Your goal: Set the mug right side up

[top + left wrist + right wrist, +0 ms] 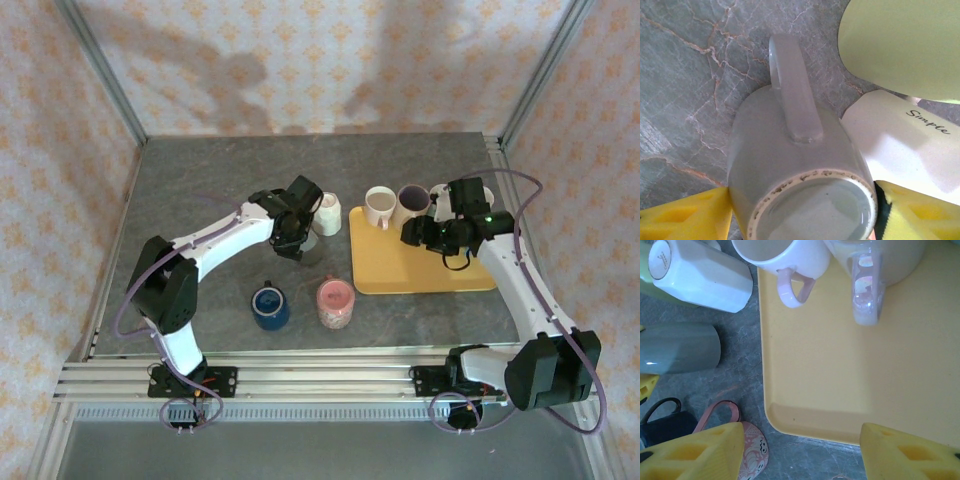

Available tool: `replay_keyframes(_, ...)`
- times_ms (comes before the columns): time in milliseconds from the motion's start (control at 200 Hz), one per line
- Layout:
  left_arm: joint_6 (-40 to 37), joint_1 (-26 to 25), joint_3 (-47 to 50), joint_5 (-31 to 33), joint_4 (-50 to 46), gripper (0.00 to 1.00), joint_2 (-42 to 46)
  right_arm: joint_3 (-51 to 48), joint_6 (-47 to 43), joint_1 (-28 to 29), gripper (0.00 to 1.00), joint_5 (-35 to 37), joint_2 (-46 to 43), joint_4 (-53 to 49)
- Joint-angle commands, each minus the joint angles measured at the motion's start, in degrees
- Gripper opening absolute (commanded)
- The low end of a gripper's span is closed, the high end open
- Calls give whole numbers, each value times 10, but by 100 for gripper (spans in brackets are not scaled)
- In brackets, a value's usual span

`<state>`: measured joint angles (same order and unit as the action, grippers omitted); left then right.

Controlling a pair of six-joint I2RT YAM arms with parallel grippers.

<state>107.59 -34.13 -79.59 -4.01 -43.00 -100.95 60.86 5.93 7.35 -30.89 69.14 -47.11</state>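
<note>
Grips the grey mug in the left hand, with the yellow fingers narrow against both sides near the base, at the bottom of the left wrist frame. Places it upside down on the counter, just left of the yellow tray near the middle of the overhead frame, touching or just beside a white mug. Points the base at the lens and the handle toward the top of the frame, long axis running away from the hand, roughly upright. Calls, probably, for turning that axis over, rim uppermost. Holds the right hand spread wide over the tray, farther off, gripping nothing.
</note>
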Motion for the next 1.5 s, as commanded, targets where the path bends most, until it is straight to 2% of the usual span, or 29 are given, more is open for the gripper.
replay_keyframes(0,41,-5,-19,14,8,74,-13,24,-11,1,63,7,-9,-3)
replay_keyframes(280,33,-8,-21,6,15,82,-8,23,-20,1,63,20,-27,-12)
replay_keyframes(390,-36,-6,-27,11,3,88,26,18,-21,1,63,26,-30,-10)
replay_keyframes(560,-238,24,19,10,-29,100,132,24,-21,1,63,22,-28,-6)
replay_keyframes(686,-430,71,109,27,19,100,251,40,-22,1,63,-2,-22,-4)
replay_keyframes(771,-617,125,170,-21,85,100,323,48,-16,1,64,-18,-19,-3)
replay_keyframes(881,-887,175,200,-89,105,100,374,51,-2,1,64,-32,-19,-1)
replay_keyframes(996,-1180,180,188,-129,58,98,380,45,11,1,64,-37,-22,3)
replay_keyframes(1116,-1413,180,166,-149,5,99,359,39,23,1,63,-47,-21,10)
replay_keyframes(1216,-1486,196,167,-159,23,99,330,38,35,1,63,-61,-18,16)
replay_keyframes(1301,-1549,202,166,-192,21,94,293,41,42,1,63,-65,-16,17)
replay_keyframes(1396,-1571,200,156,-207,39,85,254,49,44,1,63,-70,-3,12)
replay_keyframes(1496,-1610,191,147,-218,52,83,228,65,45,1,63,-82,13,-2)
